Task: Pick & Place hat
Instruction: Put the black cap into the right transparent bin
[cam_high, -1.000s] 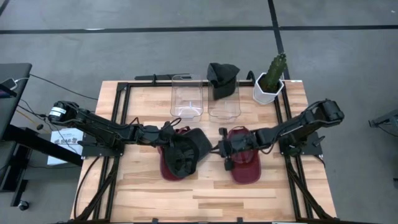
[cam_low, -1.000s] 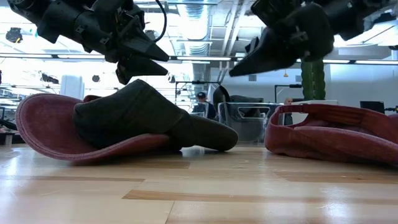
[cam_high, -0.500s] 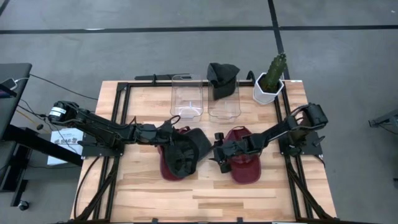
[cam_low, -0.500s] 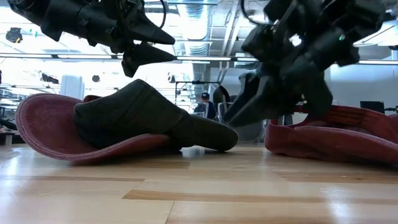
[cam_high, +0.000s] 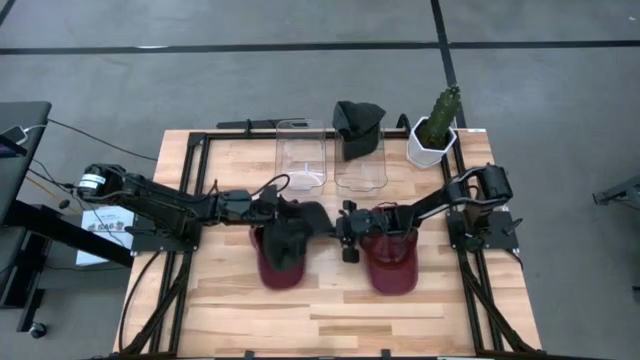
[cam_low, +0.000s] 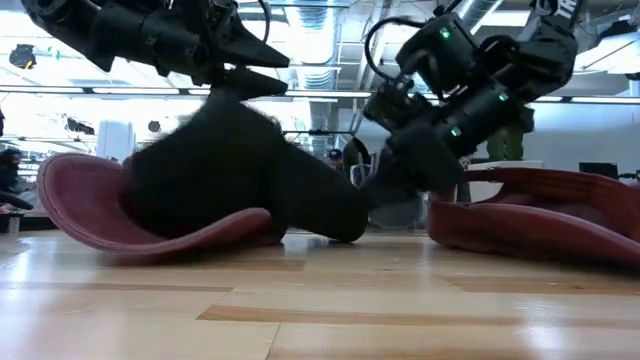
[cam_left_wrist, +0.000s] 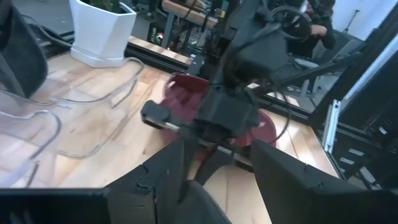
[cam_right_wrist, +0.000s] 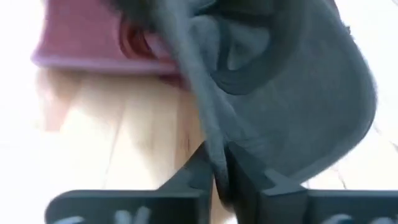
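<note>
A dark grey hat (cam_high: 290, 240) (cam_low: 230, 170) lies crown-up on a maroon hat (cam_high: 275, 275) (cam_low: 80, 195) at the table's middle. My right gripper (cam_high: 340, 232) (cam_low: 378, 192) (cam_right_wrist: 219, 171) reaches in from the right and is shut on the grey hat's brim. My left gripper (cam_high: 283, 205) (cam_low: 272, 72) (cam_left_wrist: 217, 168) hovers open just above the grey hat's raised crown. A second maroon hat (cam_high: 392, 265) (cam_low: 540, 210) lies under the right arm. My right gripper pinches the edge of the grey hat's brim (cam_right_wrist: 211, 146) between its two fingers, coming in slanted downward from the table's right. The rest of the hat sits bunched up on the maroon hat below it. My left gripper: I cannot tell whether its lower finger touches the crown.
Two clear bins (cam_high: 300, 155) (cam_high: 360, 170) stand at the far side; the right one holds another dark hat (cam_high: 358, 122). A cactus in a white pot (cam_high: 435, 132) stands at the far right. Bare wood lies along the near edge (cam_high: 330, 310).
My right gripper has swung down and toward the table's left, away from the second maroon hat, and has taken hold of the grey hat's brim. The grey hat has bunched toward the left, and its crown now stands higher, up by my left gripper.
</note>
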